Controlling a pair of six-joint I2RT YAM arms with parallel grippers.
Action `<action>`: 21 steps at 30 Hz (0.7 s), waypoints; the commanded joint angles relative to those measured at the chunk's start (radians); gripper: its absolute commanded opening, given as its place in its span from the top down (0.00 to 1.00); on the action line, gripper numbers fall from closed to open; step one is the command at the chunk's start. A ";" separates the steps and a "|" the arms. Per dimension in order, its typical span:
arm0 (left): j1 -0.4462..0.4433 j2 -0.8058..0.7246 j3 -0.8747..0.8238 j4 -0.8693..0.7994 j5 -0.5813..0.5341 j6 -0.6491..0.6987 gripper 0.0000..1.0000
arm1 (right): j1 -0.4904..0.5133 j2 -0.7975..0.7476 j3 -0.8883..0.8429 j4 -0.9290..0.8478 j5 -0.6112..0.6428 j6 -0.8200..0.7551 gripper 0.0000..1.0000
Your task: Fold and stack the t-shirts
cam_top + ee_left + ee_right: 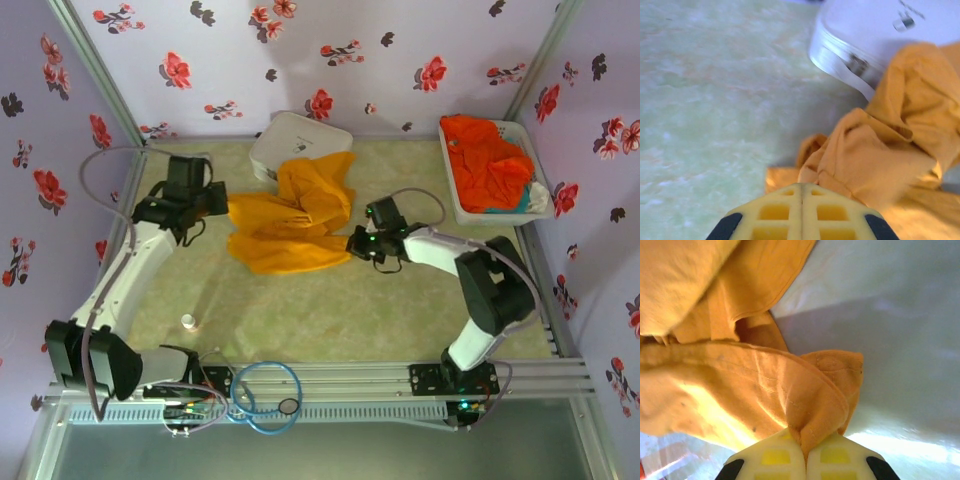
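Top external view: a pale green mottled surface (330, 320) is walled in by lilac panels printed with red flowers. A white rounded-square hard case (290, 140) sits at the far centre. A white plastic basket (455, 200) at the far right holds a bunched, bright red-orange t-shirt (485, 160). A small pale cylinder (189, 321) stands alone on the near left, and a blue cable loop (265, 395) lies by the arm bases.

A crumpled, soft golden yellow-orange t-shirt (290, 225) lies mid-surface, its far part draped over the case's near right corner. The left end effector (222, 205) is well above the table by the shirt's left edge. The left arm reaches far from its near-left base, with the wrist turned right. The right end effector (355, 245) is at the shirt's right near corner, the right arm's elbow raised and its forearm pointing left.

Left wrist view: the left end effector (801, 186) has its yellow fingers pressed flush together. The yellow-orange t-shirt (880, 160) is heaped just beyond and to the right, below the tips. No cloth is pinched. The white case (870, 30) lies behind the shirt.

Right wrist view: the right end effector (805, 440) is clamped on a hemmed fold of the yellow-orange t-shirt (740, 390). The cloth rises out from between the fingers and spreads left, above the pale surface (900, 315).
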 commanded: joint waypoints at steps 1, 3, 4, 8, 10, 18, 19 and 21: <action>0.053 -0.059 -0.047 0.036 0.020 -0.049 1.00 | -0.083 -0.112 -0.052 -0.087 0.065 -0.031 1.00; 0.090 -0.083 -0.081 0.050 0.020 -0.071 1.00 | -0.139 -0.184 -0.060 -0.166 0.108 -0.073 1.00; 0.104 -0.091 -0.095 0.050 0.020 -0.081 1.00 | -0.165 -0.211 -0.057 -0.207 0.131 -0.088 1.00; 0.154 -0.122 -0.142 0.052 0.020 -0.100 1.00 | -0.304 -0.310 -0.055 -0.327 0.216 -0.129 1.00; 0.172 -0.137 -0.159 0.051 0.017 -0.108 1.00 | -0.387 -0.337 -0.058 -0.349 0.226 -0.132 1.00; 0.213 -0.180 -0.283 0.049 -0.064 -0.108 1.00 | -0.550 -0.279 0.054 -0.417 0.296 -0.199 0.96; 0.213 -0.177 -0.295 0.050 -0.063 -0.110 1.00 | -0.549 -0.263 0.068 -0.419 0.284 -0.207 0.86; 0.214 -0.172 -0.321 0.052 -0.062 -0.117 1.00 | -0.550 -0.234 0.081 -0.392 0.211 -0.218 0.51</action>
